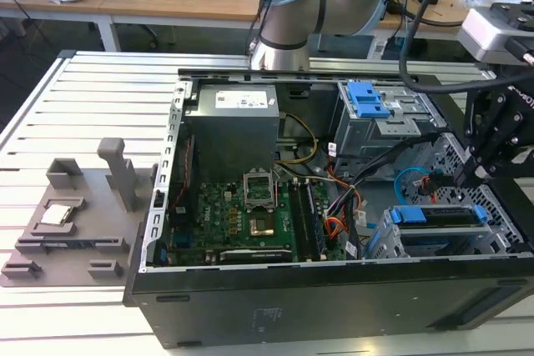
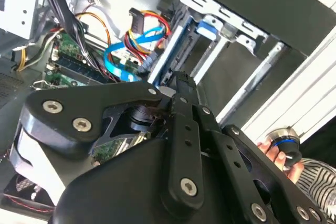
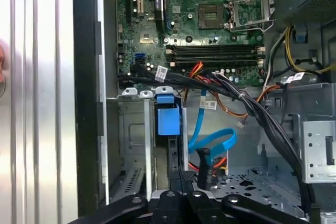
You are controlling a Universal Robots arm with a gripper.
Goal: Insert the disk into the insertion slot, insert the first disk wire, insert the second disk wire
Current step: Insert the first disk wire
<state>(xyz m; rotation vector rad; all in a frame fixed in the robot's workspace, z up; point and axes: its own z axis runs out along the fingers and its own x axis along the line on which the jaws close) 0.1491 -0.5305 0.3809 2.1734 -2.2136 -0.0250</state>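
One blue-framed disk point(image 1: 442, 216), dark edge up, seated in the perforated grey insertion slot point(image 1: 501, 231) at the exterior view's lower right; just above, gripper point(image 1: 464, 178) pinched together.

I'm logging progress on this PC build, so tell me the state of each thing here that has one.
computer case: on its side, side panel off.
disk: seated in the insertion slot.
insertion slot: filled by the disk.
blue cable: looped beside the disk; plugged or not, cannot tell.
hand: about level with the case's open top, over the cables by the slot.
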